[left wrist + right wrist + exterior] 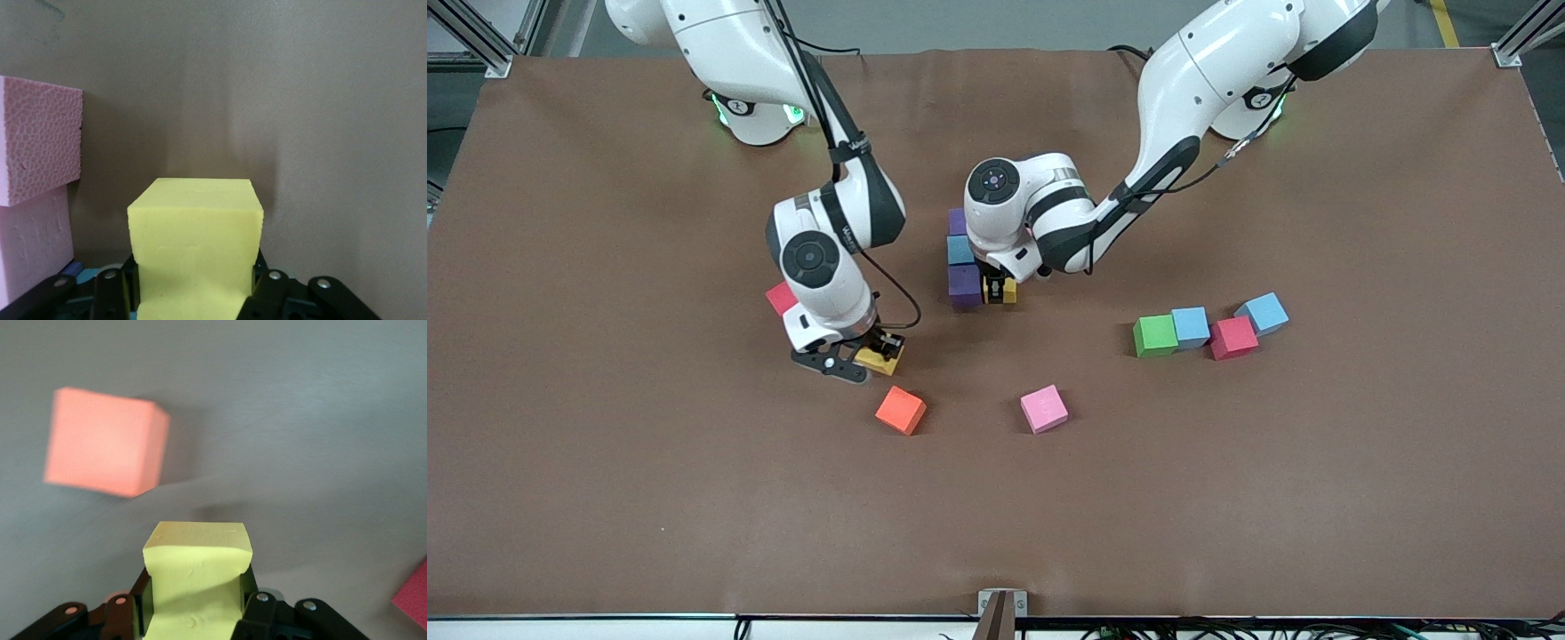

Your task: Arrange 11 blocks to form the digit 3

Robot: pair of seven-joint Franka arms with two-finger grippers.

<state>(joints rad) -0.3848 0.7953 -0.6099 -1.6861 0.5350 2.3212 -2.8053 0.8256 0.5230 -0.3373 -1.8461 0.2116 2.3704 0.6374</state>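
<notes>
Nearest the front camera lie an orange cube (901, 410) and a light pink cube (1044, 409), well apart on the brown table (1227, 498).

Just farther than the orange cube, the right gripper (879, 349) holds a yellow cube (879, 358) with its fingers (259, 603) pressed into the foam. In the right wrist view this yellow cube (197, 577) is dented between the fingers and the orange cube (103, 441) shows above the grey-brown surface. The held cube hangs above the table. A red cube (781, 298) lies partly hidden by the right arm's wrist.

Toward the left arm's end of the table, four cubes form a loose row: a green cube (1155, 336) touching a light blue cube (1191, 326), then a dark pink cube (1233, 338) touching a second light blue cube (1263, 314).

Farther back, near the table's middle, the left gripper (996, 290) is closed on a second yellow cube (1008, 291). This cube stands beside a column of three touching cubes: a dark purple cube (965, 283) nearest the camera, then a blue cube (959, 250), then a purple cube (957, 221). In the left wrist view the fingers (267, 290) clamp the yellow cube (193, 250) low on both flanks, and two stacked-looking pink faces (37, 200) stand close by.

The robots' bases stand at the table's farthest edge; aluminium frame posts (1525, 36) mark the corners.
</notes>
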